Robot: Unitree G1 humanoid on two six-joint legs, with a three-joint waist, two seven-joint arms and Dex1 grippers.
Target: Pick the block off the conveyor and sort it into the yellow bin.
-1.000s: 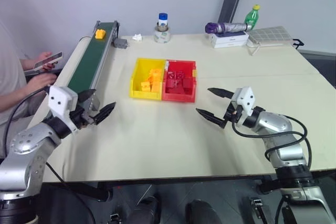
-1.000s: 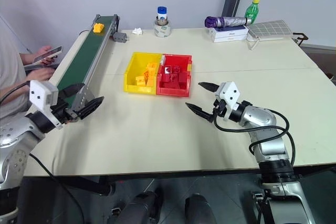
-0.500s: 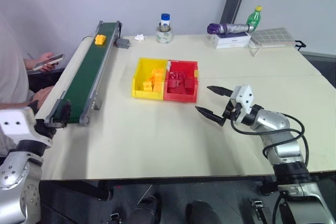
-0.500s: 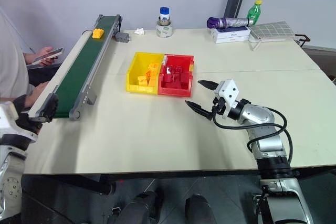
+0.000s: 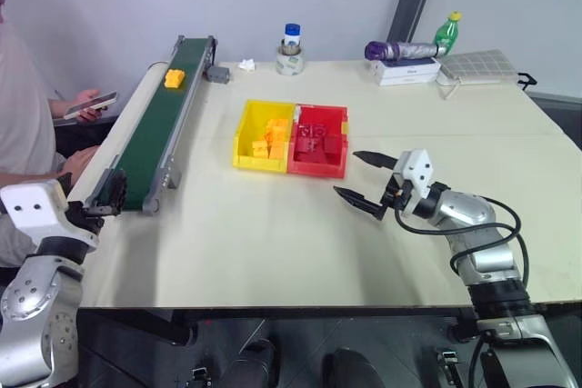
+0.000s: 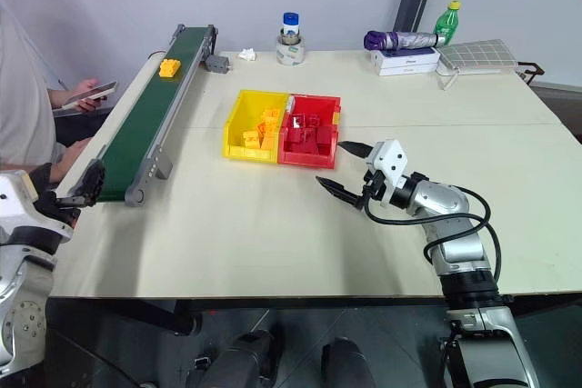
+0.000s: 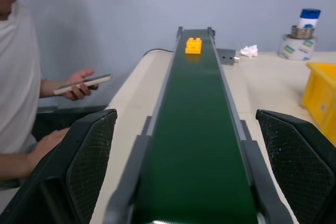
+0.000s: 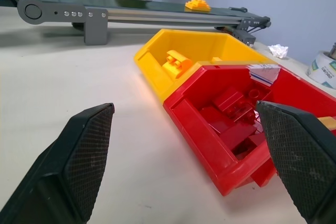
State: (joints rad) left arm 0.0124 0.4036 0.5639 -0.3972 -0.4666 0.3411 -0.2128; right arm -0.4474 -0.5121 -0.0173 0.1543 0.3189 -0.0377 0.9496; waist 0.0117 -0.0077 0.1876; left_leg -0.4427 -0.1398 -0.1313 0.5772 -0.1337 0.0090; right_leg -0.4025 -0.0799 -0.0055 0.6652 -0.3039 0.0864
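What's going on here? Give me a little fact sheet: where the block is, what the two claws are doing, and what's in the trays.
block: on the conveyor, near its far end
left gripper: open, empty, at the belt's near end
right gripper: open, empty, above the table by the red bin
yellow bin: holds yellow bricks
red bin: holds red bricks
person: beside the belt, holding a phone

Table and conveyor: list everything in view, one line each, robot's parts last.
block: one, yellow-orange, on the conveyor's far end
conveyor: one, dark green, along the table's left edge
yellow bin: one, holds yellow bricks, mid-table
red bin: one, joined to the yellow bin's right, holds red bricks
tape roll: one, far edge, bottle standing in it
green bottle: one, far right
person: one, left of the conveyor, holding a phone
left gripper: open, at the conveyor's near end
right gripper: open, near the red bin
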